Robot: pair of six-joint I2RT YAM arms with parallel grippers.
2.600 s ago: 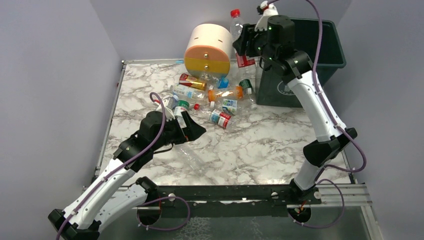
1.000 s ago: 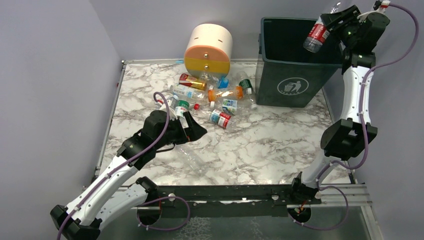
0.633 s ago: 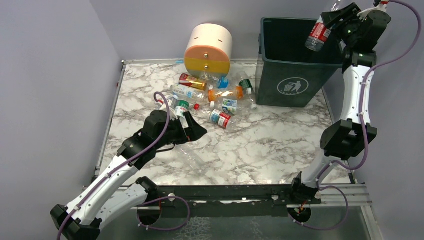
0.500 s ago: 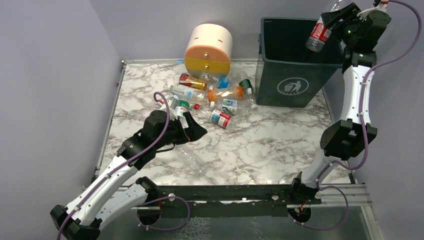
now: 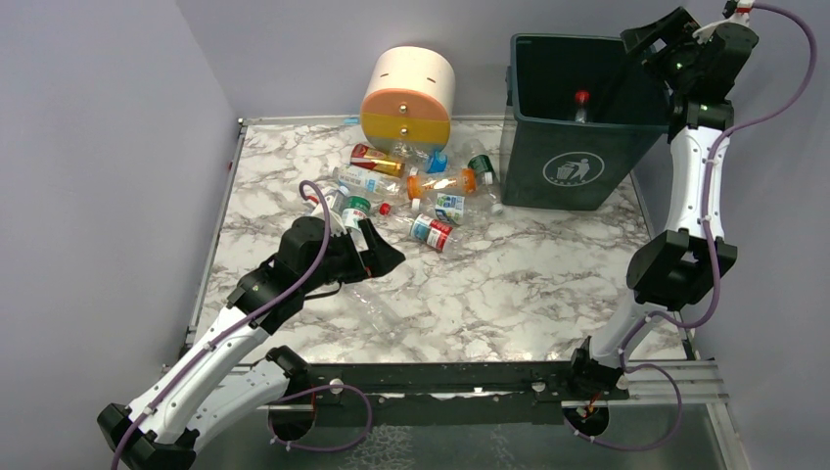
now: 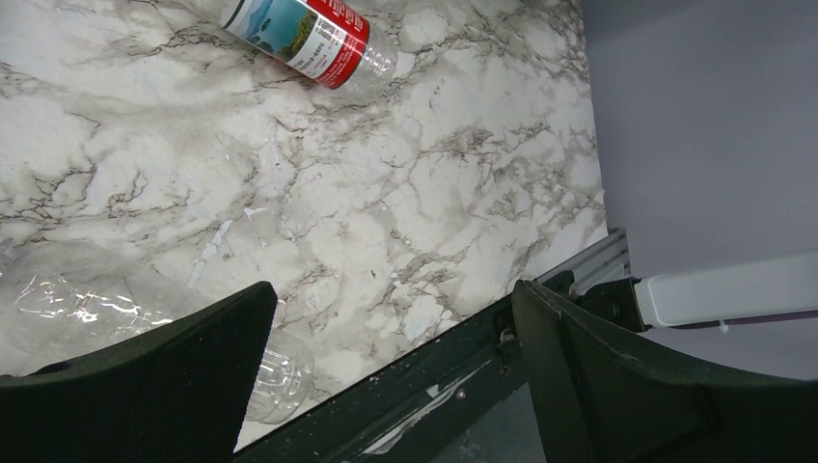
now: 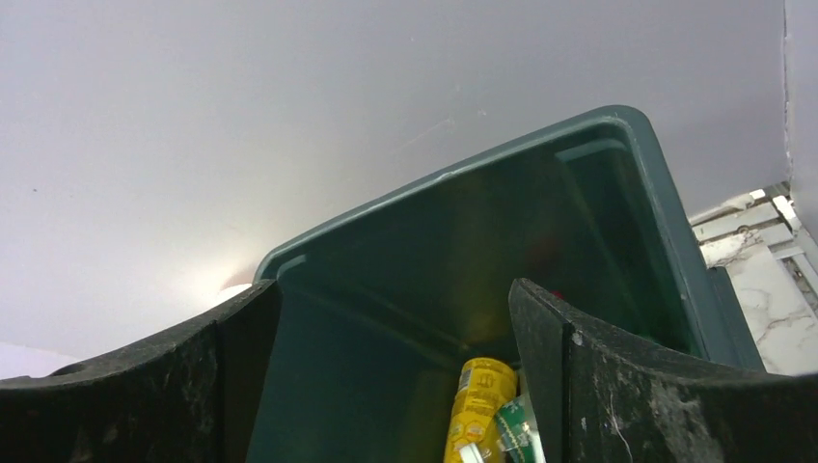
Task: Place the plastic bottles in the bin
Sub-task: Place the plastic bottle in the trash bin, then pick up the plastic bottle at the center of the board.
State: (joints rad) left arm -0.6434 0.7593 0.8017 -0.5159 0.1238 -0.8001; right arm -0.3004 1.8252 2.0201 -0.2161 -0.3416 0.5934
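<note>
- Marble-look table (image 5: 509, 284) is boxed in by plain grey walls (image 5: 98, 147).
- Left gripper (image 6: 391, 289) is held well above the near-left part of the table, with its fingers spread wide and nothing gripped between them.
- Crushed clear bottle (image 6: 106, 299) is seen lying flat on the table, partly hidden behind one finger (image 6: 164, 376) of that gripper.
- Red-labelled bottle (image 6: 304, 34) is laid on its side a little further out, apart from the gripper.
- Heap of bottles (image 5: 421, 186) is spread beyond that, between the left gripper and the round drawer unit (image 5: 408, 98). Orange-filled and clear ones are mixed, all lying down.
- Bin (image 5: 573, 157) is stood at the far right of the table, just beside the heap.
- Red-capped bottle (image 5: 581, 101) is seen inside the bin from above. A yellow-labelled bottle (image 7: 476, 405) is seen at the bin's bottom in the right wrist view.
- Right gripper (image 7: 395, 289) is raised above the bin's far-right rim, with its fingers apart and nothing between them.
</note>
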